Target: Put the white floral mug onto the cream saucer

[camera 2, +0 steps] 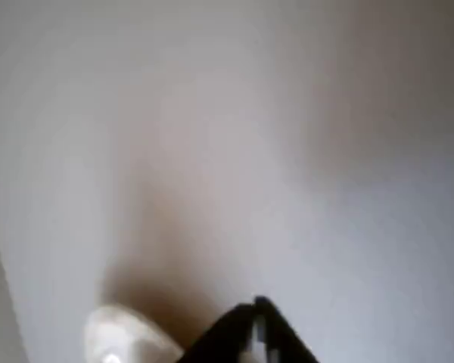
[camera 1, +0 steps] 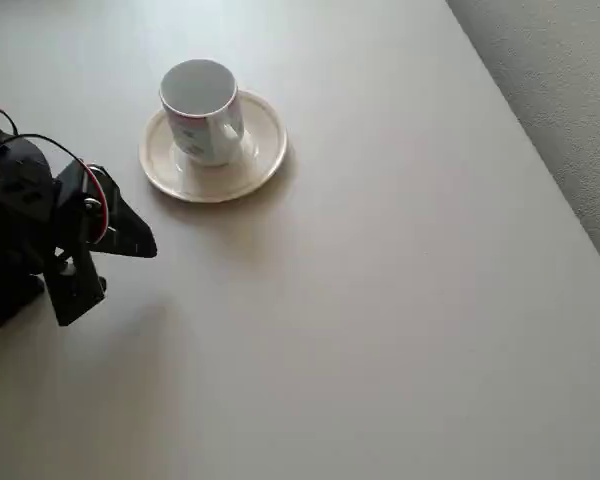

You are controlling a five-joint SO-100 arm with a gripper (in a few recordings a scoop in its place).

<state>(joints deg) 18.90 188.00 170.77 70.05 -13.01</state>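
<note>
Item 1, the white floral mug [camera 1: 202,108]: we find it in the upper left of the overhead view, upright, mouth open to the camera, seated on item 2. Faint coloured prints show on its side wall. It sits a little toward the upper left of the saucer rather than dead centre, leaving more bare rim at the lower right. We judge the seating stable, since the base appears to rest wholly inside the raised rim.

Item 2, the cream saucer [camera 1: 256,160]: round and glossy, flat on the worktop [camera 1: 380,320], casting a soft shadow to its lower right.

Item 3, the tool [camera 1: 130,240]: at the left edge of the overhead view, below and left of the saucer, well apart from both pieces and holding nothing. Its dark tips point right. In the wrist view the tool [camera 2: 256,333] shows at the bottom centre as a blurred dark wedge whose tips appear to meet, so we read it as closed or nearly so, though the blur leaves some doubt. A pale blurred shape sits at the lower left of that view; we cannot identify it.

Status: we judge the placement done, the arm parked clear so as not to disturb the mug
</note>
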